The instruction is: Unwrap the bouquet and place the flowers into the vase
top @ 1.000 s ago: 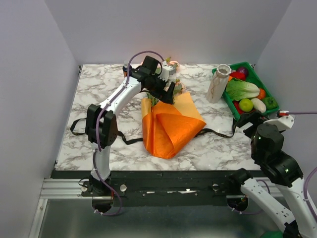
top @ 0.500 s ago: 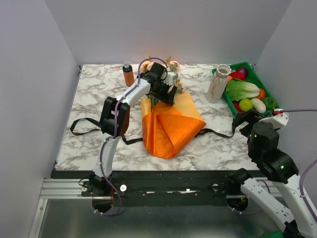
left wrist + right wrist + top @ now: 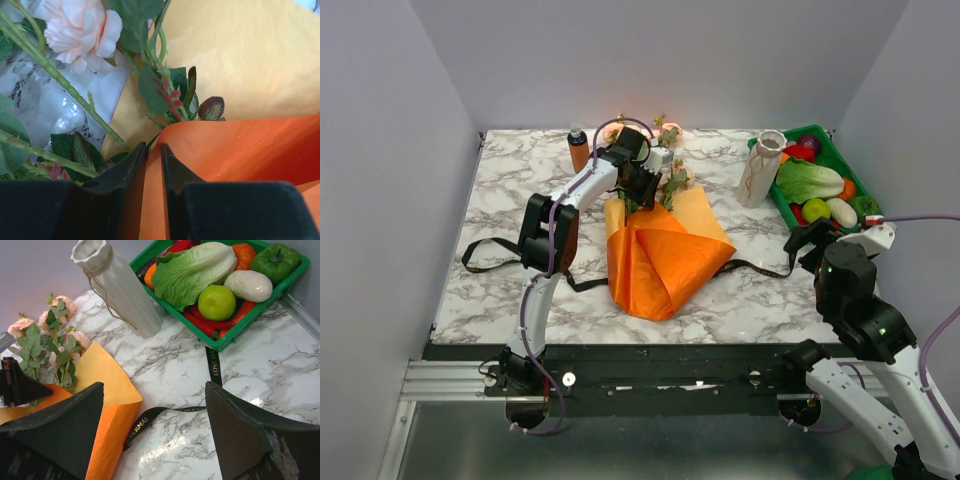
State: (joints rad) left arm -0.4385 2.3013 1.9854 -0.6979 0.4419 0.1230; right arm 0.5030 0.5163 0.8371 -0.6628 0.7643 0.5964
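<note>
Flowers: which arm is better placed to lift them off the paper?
Left. The left gripper sits among the flowers beside the orange paper, jaws almost together; the right gripper is open, away over the ribbon.

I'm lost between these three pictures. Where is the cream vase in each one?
Top external: vase at the back right, beside the green tray.
Left wrist: not in it.
Right wrist: upper left of centre, same tray on its right.
Shared landmark: the orange paper, in all three.
</note>
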